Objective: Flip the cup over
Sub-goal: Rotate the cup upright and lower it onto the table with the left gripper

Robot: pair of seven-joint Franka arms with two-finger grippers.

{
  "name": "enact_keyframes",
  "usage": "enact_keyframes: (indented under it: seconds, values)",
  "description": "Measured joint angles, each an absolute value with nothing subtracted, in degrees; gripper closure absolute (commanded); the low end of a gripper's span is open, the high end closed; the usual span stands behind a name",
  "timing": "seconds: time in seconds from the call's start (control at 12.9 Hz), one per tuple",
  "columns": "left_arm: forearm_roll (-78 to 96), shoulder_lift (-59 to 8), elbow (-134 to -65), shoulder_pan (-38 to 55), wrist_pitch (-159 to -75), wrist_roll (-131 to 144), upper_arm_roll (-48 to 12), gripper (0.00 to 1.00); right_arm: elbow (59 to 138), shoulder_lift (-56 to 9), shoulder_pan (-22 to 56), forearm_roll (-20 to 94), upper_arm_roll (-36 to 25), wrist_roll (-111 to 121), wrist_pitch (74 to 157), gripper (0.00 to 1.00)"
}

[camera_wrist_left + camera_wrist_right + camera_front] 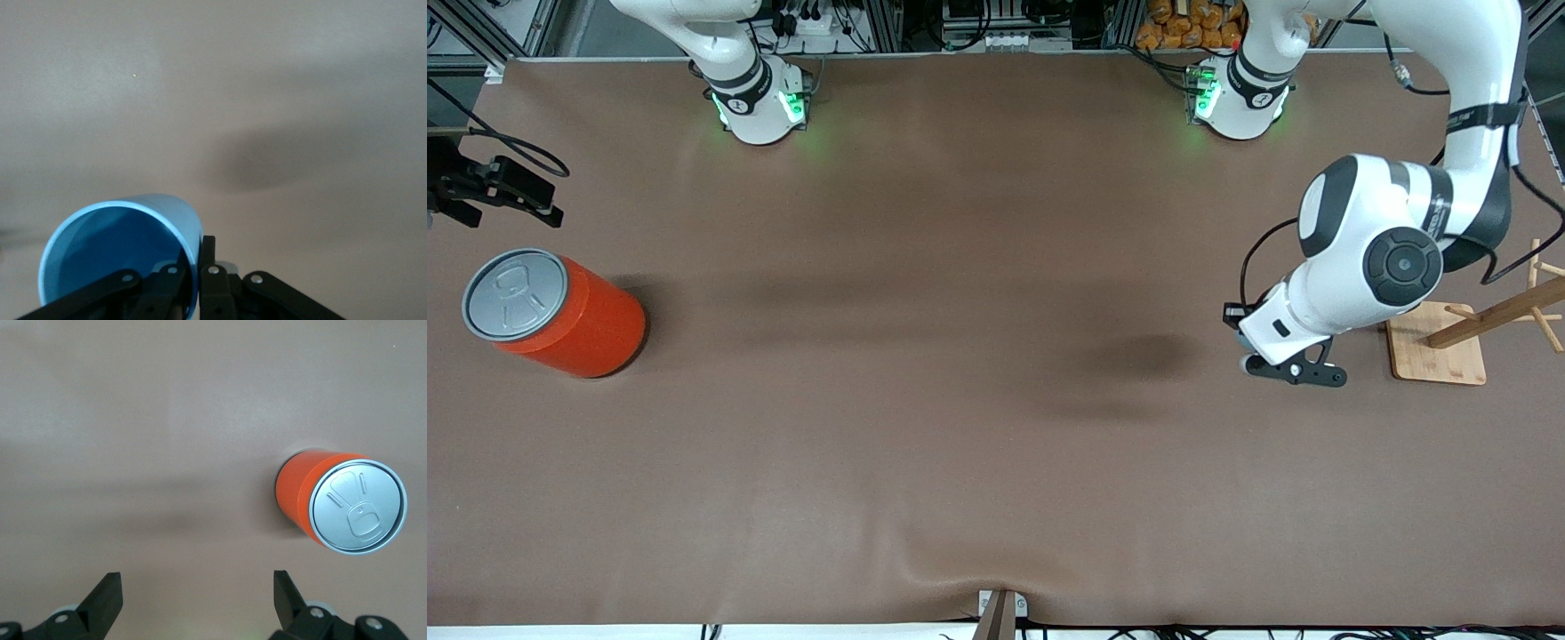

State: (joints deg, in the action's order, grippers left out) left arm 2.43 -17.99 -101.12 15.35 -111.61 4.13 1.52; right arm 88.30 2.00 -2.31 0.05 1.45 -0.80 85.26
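The left gripper (pixel 200 277) pinches the cup (pixel 123 250) by its rim wall, in the air beside the wooden stand (pixel 1449 347). The cup looks light, stiff and smooth-sided, so a rim pinch may slip. The right gripper (pixel 197 600), jaws wide, waits over the table near the can (pixel 340 507).

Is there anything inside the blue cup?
No, it looks empty: the left wrist view looks into the cup, pinched by the left gripper, and shows only bare blue walls.
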Motion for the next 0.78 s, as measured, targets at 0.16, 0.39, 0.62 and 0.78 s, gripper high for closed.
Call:
enact_keyframes:
  seconds: [0.16,0.39,0.62,0.78]
  values:
    - [1.9,-18.2,-105.8,14.7,-119.0,4.9,1.6,1.00,88.3,2.0,-1.9,0.1,1.9,-4.5,85.2,0.00]
    - [-0.9,-18.2,-113.2,14.8,-130.4,8.6,1.5,1.00,88.3,1.2,-1.4,0.2,2.4,-6.4,85.1,0.00]
    - [-1.1,-18.1,-119.4,14.8,-139.0,11.1,1.5,1.00,88.2,0.6,-1.5,0.2,2.1,-6.6,85.3,0.00]
    - [-1.1,-18.1,-121.0,14.8,-140.6,11.4,1.5,0.95,87.7,0.6,-1.4,0.3,2.2,-6.6,86.3,0.00]
